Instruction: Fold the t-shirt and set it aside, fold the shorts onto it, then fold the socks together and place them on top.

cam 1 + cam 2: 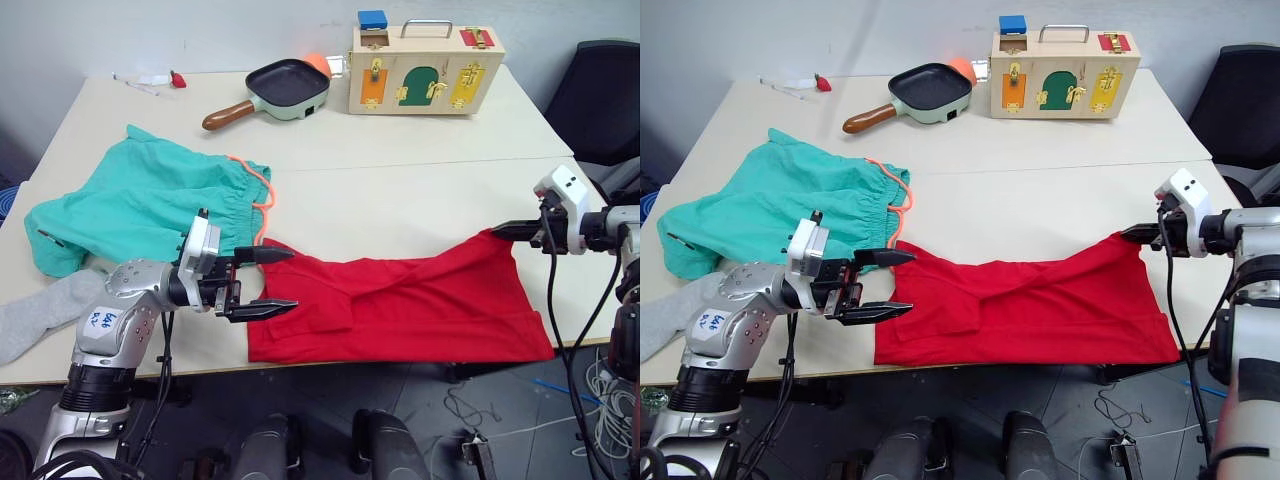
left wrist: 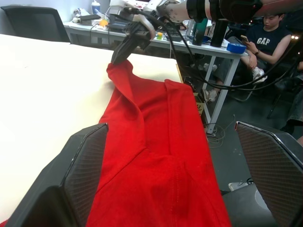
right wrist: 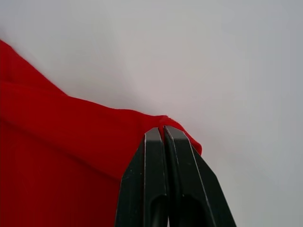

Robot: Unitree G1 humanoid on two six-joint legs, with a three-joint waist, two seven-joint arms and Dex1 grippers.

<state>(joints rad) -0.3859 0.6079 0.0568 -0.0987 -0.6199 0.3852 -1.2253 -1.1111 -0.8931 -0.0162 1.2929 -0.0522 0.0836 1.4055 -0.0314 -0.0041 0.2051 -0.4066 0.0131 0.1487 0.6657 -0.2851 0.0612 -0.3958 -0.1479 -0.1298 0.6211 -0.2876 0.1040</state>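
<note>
One red t-shirt (image 1: pixel 420 300) lies on the table (image 1: pixel 400 170), near its front edge. The right gripper (image 3: pixel 163 135) pinches the shirt's far-right corner, fingers pressed together on the cloth. The left gripper (image 1: pixel 272 282) hovers at the shirt's left end — fingers spread wide, holding nothing. One pair of teal shorts (image 1: pixel 140 205) lies left of the shirt; one grey sock (image 1: pixel 45 310) is visible just in front of the shorts.

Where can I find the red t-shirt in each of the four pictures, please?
Left eye view: t-shirt along the table's near edge.
Right eye view: same place, lower middle.
Left wrist view: it runs between the left gripper fingers toward the far gripper.
Right wrist view: its corner sits at the right gripper.
Shared landmark: the shut right gripper pinching the shirt's corner.
</note>
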